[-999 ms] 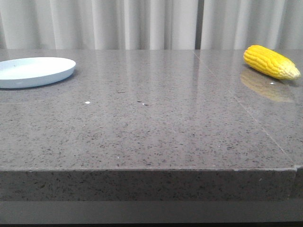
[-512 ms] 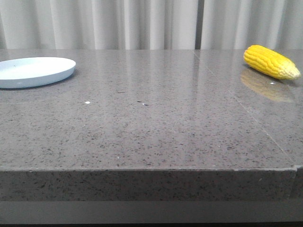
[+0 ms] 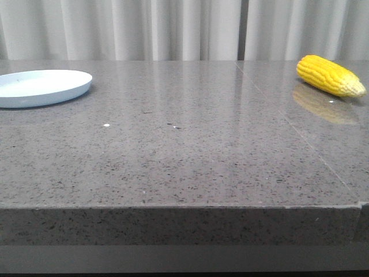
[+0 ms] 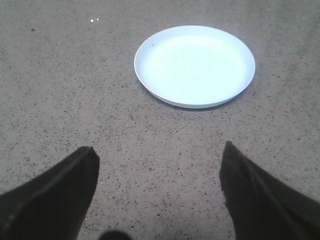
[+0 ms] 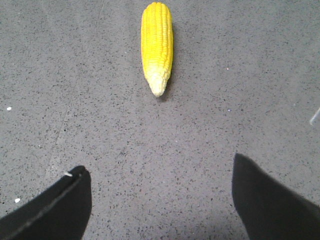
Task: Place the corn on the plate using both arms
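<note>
- Across the last second nothing shifts in the front view: the plate (image 3: pixel 40 86) and the corn (image 3: pixel 330 75) lie exactly where they did, and no arm enters that view, so I judge the task has not begun and the reach for the corn is the first step
- Far left on the surface (image 3: pixel 184 156), the plate sits empty, pale blue-white with a low rim; in the left wrist view the plate (image 4: pixel 195 65) lies ahead of the left gripper (image 4: pixel 159 162), well apart from it
- The left fingers (image 4: pixel 55 192) are spread wide and released, grasping nothing, hanging above bare surface
- The middle of the surface carries only a few small white specks (image 3: pixel 106 125) and a faint seam running diagonally toward the right edge
- Far right, the corn rests on its side, paler tip pointing right, well apart from the plate; its reflection shows on the glossy surface
- In the right wrist view the corn (image 5: pixel 157 45) points its tip toward the right gripper (image 5: pixel 161 180), whose fingers (image 5: pixel 270 200) are spread and released, not touching it
- The surface is grey speckled stone with a thick front edge; pale pleated curtains (image 3: pixel 173 29) close the room behind
</note>
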`<state>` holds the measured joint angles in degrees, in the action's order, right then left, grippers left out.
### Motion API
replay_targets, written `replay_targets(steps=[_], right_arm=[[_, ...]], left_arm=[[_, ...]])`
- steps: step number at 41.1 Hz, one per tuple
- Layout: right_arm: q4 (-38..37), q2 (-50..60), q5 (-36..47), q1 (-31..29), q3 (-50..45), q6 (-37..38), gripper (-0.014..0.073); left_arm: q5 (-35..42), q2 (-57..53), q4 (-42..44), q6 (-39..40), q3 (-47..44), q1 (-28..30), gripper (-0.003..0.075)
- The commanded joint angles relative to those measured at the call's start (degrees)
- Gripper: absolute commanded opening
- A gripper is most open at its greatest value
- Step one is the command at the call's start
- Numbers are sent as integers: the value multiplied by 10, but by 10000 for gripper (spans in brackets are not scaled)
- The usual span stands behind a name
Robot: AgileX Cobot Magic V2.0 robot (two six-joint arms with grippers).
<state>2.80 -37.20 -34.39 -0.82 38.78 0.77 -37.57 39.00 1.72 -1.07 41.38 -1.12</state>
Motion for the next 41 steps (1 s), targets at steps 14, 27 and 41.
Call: replay_targets(steps=[14, 27, 41], right_arm=[[-7, -3, 37, -3, 18, -8, 605], [-7, -3, 37, -3, 18, -8, 605], [-7, -3, 37, -3, 18, -8, 605]], left_arm=[[-8, 218, 48, 6, 170, 2, 514], [-68, 419, -63, -52, 339, 57, 513], [-63, 560, -151, -95, 434, 104, 512]])
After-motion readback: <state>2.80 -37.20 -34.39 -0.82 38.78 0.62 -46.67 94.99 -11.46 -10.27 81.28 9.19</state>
